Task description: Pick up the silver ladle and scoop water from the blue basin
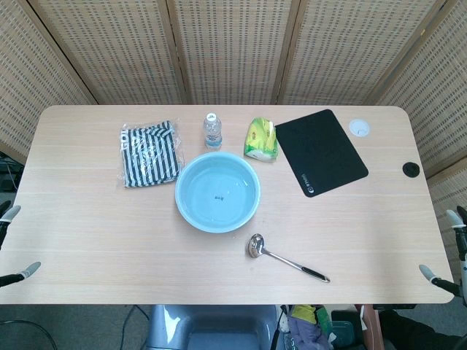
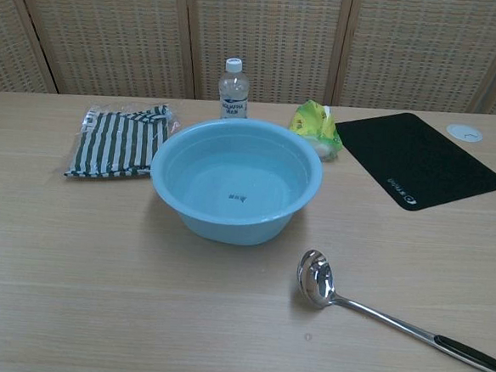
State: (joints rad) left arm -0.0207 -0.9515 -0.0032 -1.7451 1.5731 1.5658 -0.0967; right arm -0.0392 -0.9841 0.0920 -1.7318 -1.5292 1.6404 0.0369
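The silver ladle (image 1: 288, 261) (image 2: 392, 319) lies flat on the wooden table, its bowl toward the basin and its black-tipped handle pointing to the front right. The blue basin (image 1: 180, 191) (image 2: 228, 227) stands mid-table, just behind and left of the ladle, holding shallow clear water. Only the fingertips of my left hand (image 1: 22, 274) show, at the table's front left edge, spread and holding nothing. My right hand (image 1: 436, 280) shows the same way at the front right edge, well right of the ladle handle. Neither hand appears in the chest view.
Behind the basin stand a small water bottle (image 1: 212, 131) and a green-yellow packet (image 1: 261, 140). A striped cloth in a clear bag (image 1: 149, 153) lies at the back left. A black mat (image 1: 321, 152), a white disc (image 1: 359, 128) and a cable hole (image 1: 411, 169) are at the back right.
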